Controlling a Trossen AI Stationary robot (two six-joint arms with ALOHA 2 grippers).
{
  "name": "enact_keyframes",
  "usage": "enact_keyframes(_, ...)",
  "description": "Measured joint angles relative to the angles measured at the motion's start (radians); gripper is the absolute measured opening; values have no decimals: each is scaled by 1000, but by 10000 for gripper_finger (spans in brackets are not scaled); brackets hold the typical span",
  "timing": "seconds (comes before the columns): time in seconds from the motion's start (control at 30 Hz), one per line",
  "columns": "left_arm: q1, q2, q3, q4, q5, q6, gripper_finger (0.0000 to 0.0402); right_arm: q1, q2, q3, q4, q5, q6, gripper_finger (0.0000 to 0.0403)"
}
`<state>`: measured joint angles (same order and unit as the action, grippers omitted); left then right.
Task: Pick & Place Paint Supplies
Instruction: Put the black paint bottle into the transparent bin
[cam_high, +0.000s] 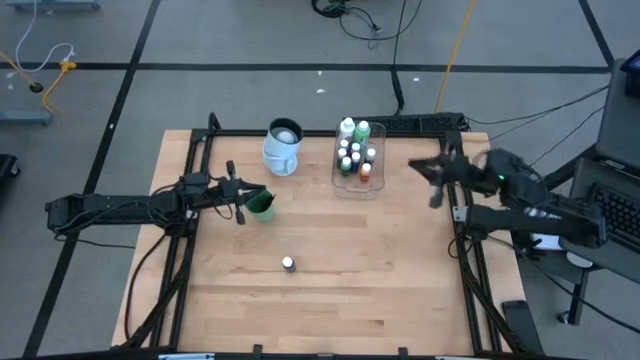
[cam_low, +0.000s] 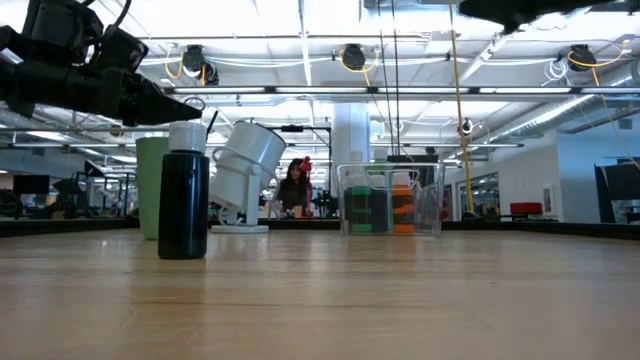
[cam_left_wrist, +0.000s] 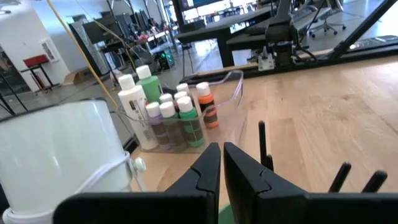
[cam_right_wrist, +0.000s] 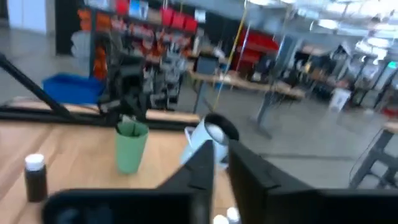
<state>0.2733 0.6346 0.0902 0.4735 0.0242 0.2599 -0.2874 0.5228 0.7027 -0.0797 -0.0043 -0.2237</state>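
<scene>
**Bench state: tray loaded, one bottle loose, both arms off the supplies**

Landmark: clear plastic tray (cam_high: 359, 185) at the far middle of the wooden table (cam_high: 330, 300).

- Paint bottles (cam_high: 354, 158) stand upright inside the tray, white caps up. Green, orange and dark bodies are visible in the left wrist view (cam_left_wrist: 180, 115). A taller white bottle (cam_left_wrist: 134, 106) and a taller green bottle (cam_left_wrist: 149, 87) stand at one end of the tray.
- One small dark bottle with a white cap (cam_high: 288, 264) stands alone, upright, well apart from the tray toward the near edge. In the low view it is closest to the camera (cam_low: 184, 190).
- White pitcher-like container (cam_high: 283, 146) sits just left of the tray, tilted in the low view (cam_low: 245, 170).
- Green cup (cam_high: 261, 205) stands left of the tray and nearer; dark brush handles (cam_left_wrist: 262, 140) stick up out of it.
- Left gripper (cam_high: 240, 208) hovers at the green cup, fingers (cam_left_wrist: 208, 168) pressed almost together, pinching nothing visible.
- Right gripper (cam_high: 436, 190) hangs right of the tray, above the table's right edge; fingers (cam_right_wrist: 245, 171) nearly together with only a narrow gap, nothing between them.
</scene>
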Motion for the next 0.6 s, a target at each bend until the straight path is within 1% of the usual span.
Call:
enact_keyframes(0.07,0,0,-1,-9,0,4,26,1,-83,-57,3,-52,2,9)
enact_keyframes(0.13,0,0,-1,-7,-2,12,26,3,-143,-122,0,-91,26,10)
enact_keyframes(0.27,0,0,-1,0,-8,5,26,1,-262,-260,-6,-76,30,3)
enact_keyframes(0.4,0,0,-1,-4,-9,1,26,2,-409,-353,32,-78,23,3)
enact_keyframes(0.5,0,0,-1,2,-14,10,26,1,-507,-419,15,-92,52,1)
enact_keyframes(0.6,0,0,-1,2,-37,16,26,2,-519,-457,14,-105,79,1)
